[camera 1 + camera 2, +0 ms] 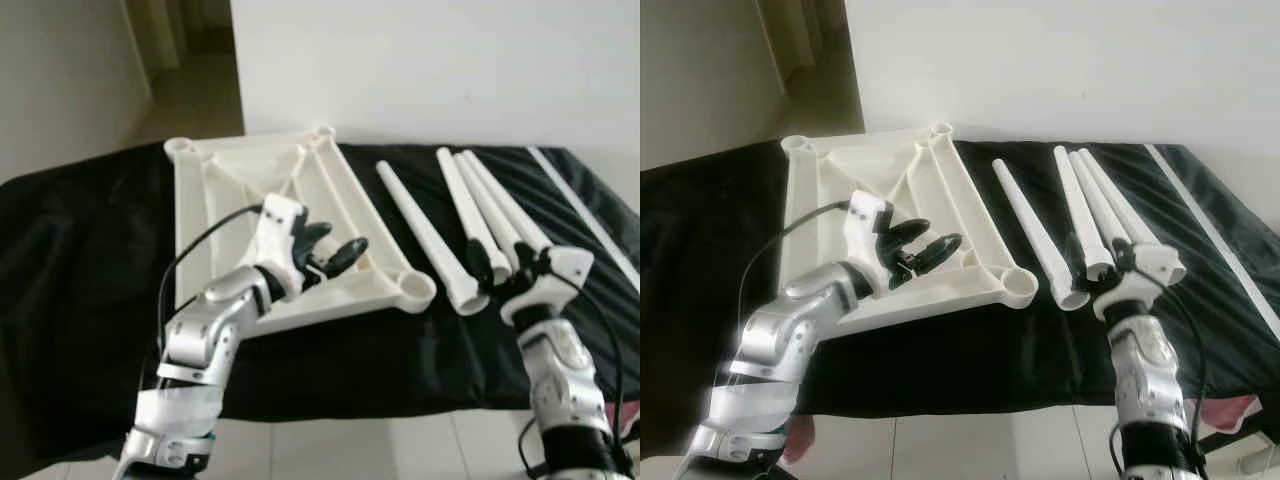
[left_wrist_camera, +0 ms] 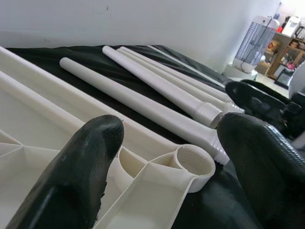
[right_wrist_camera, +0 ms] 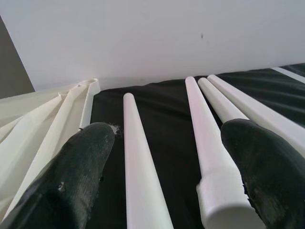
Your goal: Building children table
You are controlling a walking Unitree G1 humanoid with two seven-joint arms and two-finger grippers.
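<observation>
A white plastic tabletop [image 1: 230, 190] lies upside down on a black cloth [image 1: 80, 290], ribs facing up, with a round socket [image 1: 418, 290] at its front right corner. My left gripper [image 1: 340, 245] hovers open over the tabletop's right rail, just short of that socket [image 2: 193, 162]. One white leg [image 1: 415, 225] lies alone to the right of the tabletop. Three more legs [image 1: 485, 215] lie side by side farther right. My right gripper [image 1: 500, 265] is open at the near, threaded ends of those legs [image 3: 209, 143], holding nothing.
A thin white strip [image 1: 585, 215] runs along the cloth's right side. A white wall [image 1: 430, 70] stands behind, with a doorway [image 1: 190, 70] at the back left. Tiled floor [image 1: 350, 445] lies below the front edge. A white tower appliance [image 2: 255, 40] stands off to the side.
</observation>
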